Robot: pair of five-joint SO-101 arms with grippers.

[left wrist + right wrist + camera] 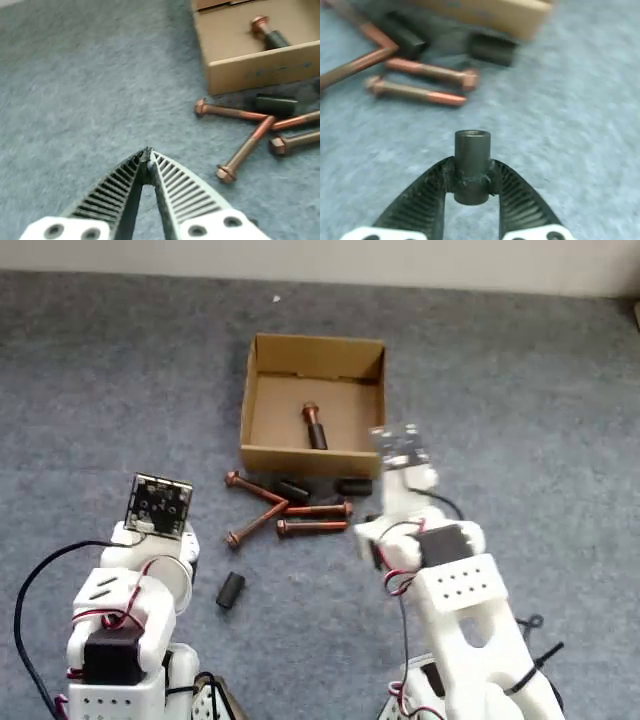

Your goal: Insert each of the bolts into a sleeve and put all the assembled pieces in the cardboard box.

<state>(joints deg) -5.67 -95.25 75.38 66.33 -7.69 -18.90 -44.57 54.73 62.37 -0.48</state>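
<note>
- At the left of the grey carpet [90,390], the left gripper [148,159] hangs above a bare patch. Its jaws are pressed together at the tips with nothing between them.
- Just right of the left arm, a lone sleeve [231,591], black, lies by itself, well apart from the other parts.
- Toward the middle, two bolts make a sideways V: the upper V bolt [256,489] and the lower V bolt [256,523]. Their heads are at the left and their threaded ends meet at the right.
- Beside that meeting point lie two nearly parallel bolts. The far flat bolt [320,508] has its head to the right, and the near flat bolt [312,527] has its head to the left.
- Between the bolts and the box lie the left floor sleeve [293,490] and the right floor sleeve [353,486], both close to the front wall.
- The cardboard box [300,458] stands open and holds one assembled piece [314,427], a bolt in a dark sleeve, lying on its floor.
- Near the box's front right corner, the right gripper [471,172] has its jaws clamped on the held sleeve [472,150], whose open end sticks out past the tips.
</note>
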